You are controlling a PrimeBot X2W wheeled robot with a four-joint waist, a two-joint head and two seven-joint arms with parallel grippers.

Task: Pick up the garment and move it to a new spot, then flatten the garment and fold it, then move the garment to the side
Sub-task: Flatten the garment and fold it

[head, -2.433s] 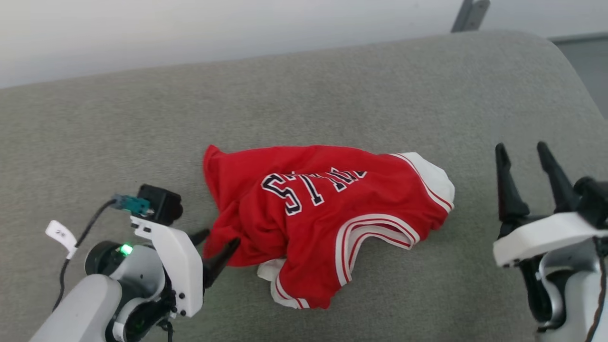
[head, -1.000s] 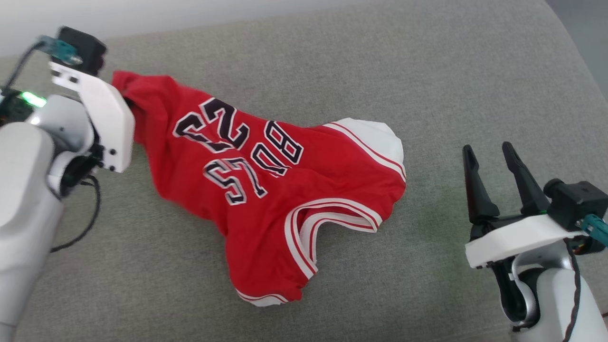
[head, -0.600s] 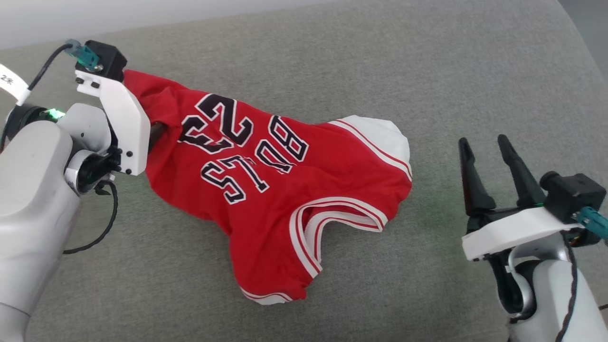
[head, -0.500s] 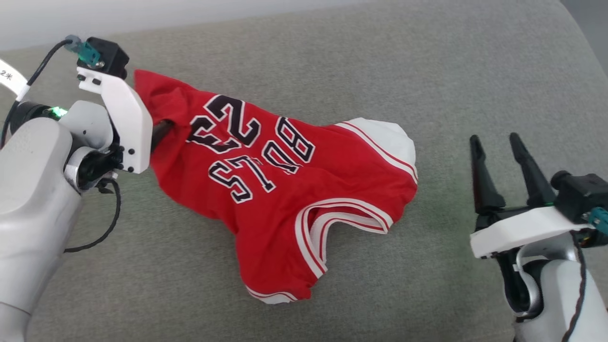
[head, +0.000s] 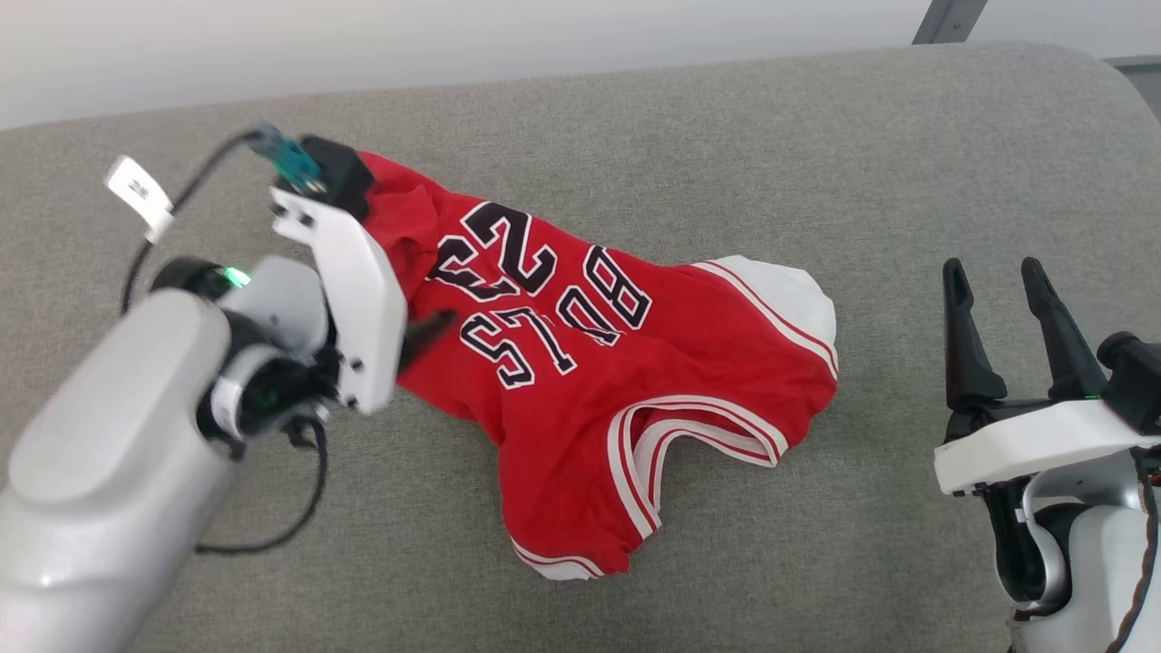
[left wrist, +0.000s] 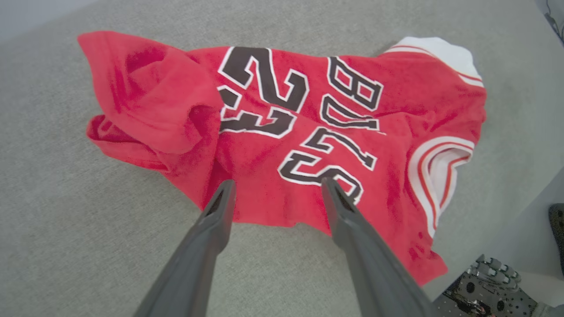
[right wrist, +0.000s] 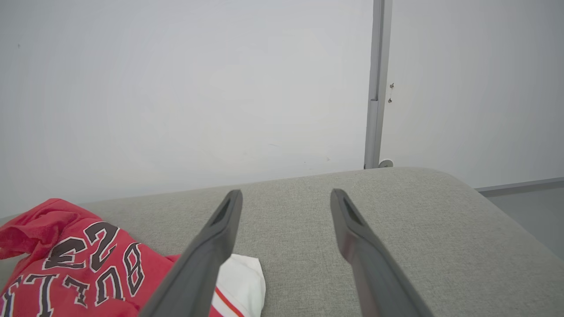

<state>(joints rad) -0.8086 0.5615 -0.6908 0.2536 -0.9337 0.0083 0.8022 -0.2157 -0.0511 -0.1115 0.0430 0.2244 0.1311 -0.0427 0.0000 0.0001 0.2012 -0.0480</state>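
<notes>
Two grippers are nearest to me, and both stand wide open with nothing between the fingers. The left gripper (left wrist: 277,185) is the closer one to the jersey (head: 635,363): its fingertips are over the jersey's left edge, just under the word BULLS, pointing across the cloth. The right gripper (head: 992,269) waits well apart, to the right of the white-trimmed shoulder. The jersey lies crumpled on the grey cushion (head: 862,145), with its long side running from the bunched hem at the far left toward the near middle. A second ago the left gripper was open at that bunched corner. Now it has moved away, and the corner rests on the cushion.
</notes>
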